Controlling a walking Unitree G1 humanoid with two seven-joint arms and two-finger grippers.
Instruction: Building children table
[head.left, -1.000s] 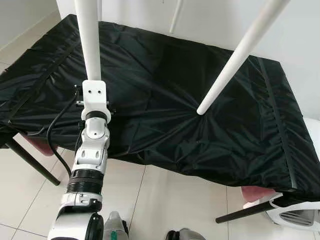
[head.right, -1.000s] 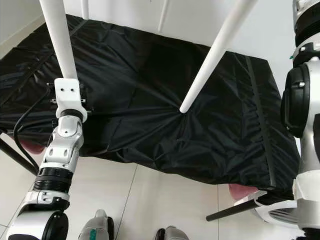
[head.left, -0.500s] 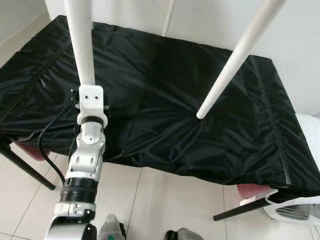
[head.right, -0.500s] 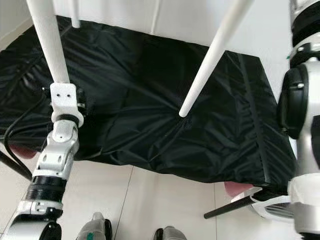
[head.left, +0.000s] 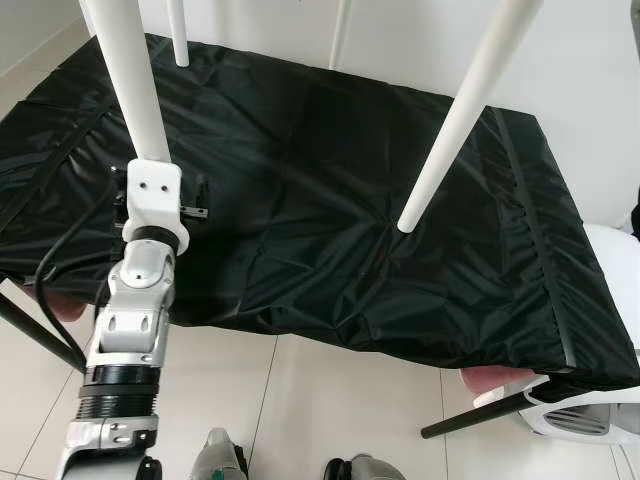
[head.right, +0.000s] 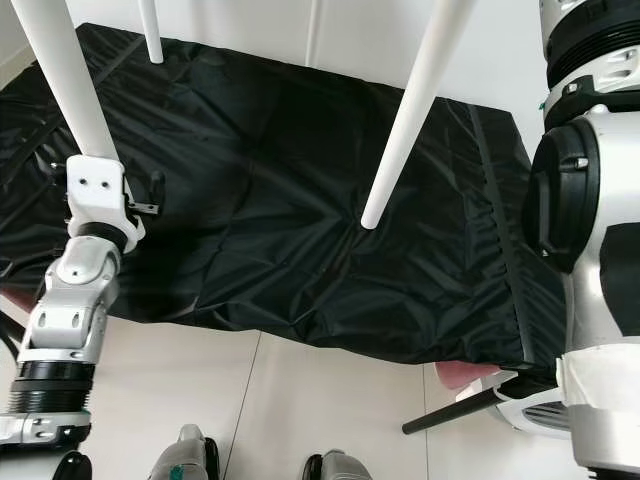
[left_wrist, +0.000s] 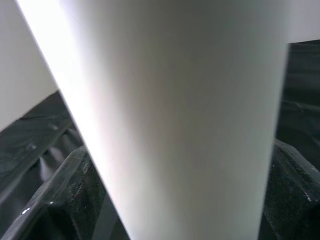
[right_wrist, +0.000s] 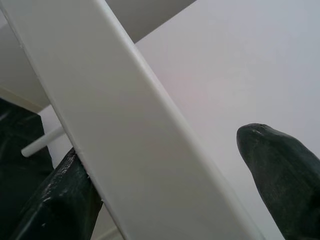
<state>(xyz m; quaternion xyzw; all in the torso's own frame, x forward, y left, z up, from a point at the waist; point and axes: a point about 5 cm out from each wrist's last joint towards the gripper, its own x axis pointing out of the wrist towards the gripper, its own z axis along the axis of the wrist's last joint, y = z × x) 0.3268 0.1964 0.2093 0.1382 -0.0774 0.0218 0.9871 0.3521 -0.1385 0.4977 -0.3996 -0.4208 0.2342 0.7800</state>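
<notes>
A white children's table hangs in the air over a black cloth-covered table (head.left: 320, 200), its legs pointing down. My left gripper (left_wrist: 175, 195) is shut on the near left leg (head.left: 135, 90), and a black finger (left_wrist: 60, 200) shows on each side of it. The near right leg (head.left: 455, 125) ends just above the cloth. Two far legs (head.left: 178, 30) reach down at the back. My right arm (head.right: 590, 200) is raised at the right. Its gripper (right_wrist: 170, 190) is open around a white rim (right_wrist: 115, 115) of the table, with one finger (right_wrist: 55, 200) pressed against it.
The black cloth hangs over the front edge above a pale tiled floor (head.left: 330, 400). A black metal leg (head.left: 480, 415) slants out at the lower right beside a white appliance (head.left: 590, 420). Something pink (head.left: 495, 378) shows under the cloth. A white wall stands behind.
The camera has shifted. My left gripper and the leg it holds have drifted left, and the tips of the two far legs are still in view at the top.
</notes>
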